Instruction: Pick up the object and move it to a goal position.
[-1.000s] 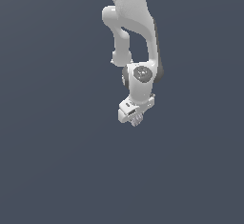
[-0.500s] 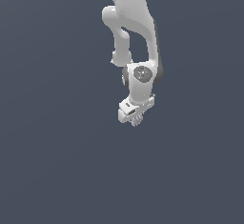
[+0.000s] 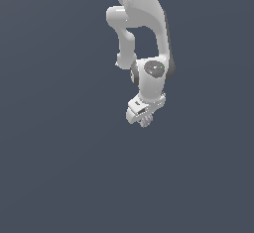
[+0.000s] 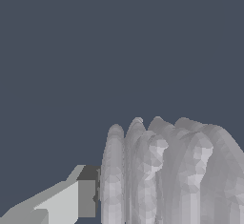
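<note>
The white arm point(image 3: 144, 24) hangs down from the top of the exterior view against a flat dark grey-blue backdrop, its wrist bent so the gripper point(image 3: 145, 120) points downward and a little toward the exterior view's left. Right at the tips sits the object point(image 3: 147, 121), a small pale, ridged lump, tucked against the hand and apparently pinched there. From this far off the grip itself is hard to make out. The wrist view is clearer: the object point(image 4: 167, 170) fills much of the frame, a light-grey mass of rounded ribs, and one finger point(image 4: 71, 200) presses flat against its side. The other finger is hidden behind the lump, so the pincer looks clenched on it.
</note>
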Robot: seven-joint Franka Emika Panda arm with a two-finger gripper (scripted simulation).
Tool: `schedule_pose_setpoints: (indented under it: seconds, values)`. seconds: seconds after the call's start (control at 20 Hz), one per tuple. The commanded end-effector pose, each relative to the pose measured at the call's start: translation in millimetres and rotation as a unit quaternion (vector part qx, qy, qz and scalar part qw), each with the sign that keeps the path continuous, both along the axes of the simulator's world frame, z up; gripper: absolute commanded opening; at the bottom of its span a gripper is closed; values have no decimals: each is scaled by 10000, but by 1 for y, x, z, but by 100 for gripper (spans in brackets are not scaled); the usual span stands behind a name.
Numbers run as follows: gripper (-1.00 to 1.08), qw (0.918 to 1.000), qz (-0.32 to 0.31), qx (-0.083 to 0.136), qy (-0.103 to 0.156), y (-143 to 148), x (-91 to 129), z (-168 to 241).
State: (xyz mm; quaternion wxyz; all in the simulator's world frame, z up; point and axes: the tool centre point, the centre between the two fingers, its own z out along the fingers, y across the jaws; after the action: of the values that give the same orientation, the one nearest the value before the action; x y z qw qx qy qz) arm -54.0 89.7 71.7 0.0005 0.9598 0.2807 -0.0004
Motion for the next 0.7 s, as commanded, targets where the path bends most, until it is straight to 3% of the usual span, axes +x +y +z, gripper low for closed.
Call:
schedule_pose_setpoints:
  seconds: [0.0, 0.65]
  values:
    - [-100, 10000, 4, 0, -5, 9, -4, 15]
    - [-100, 10000, 11, -3, -3, 80, -35, 128]
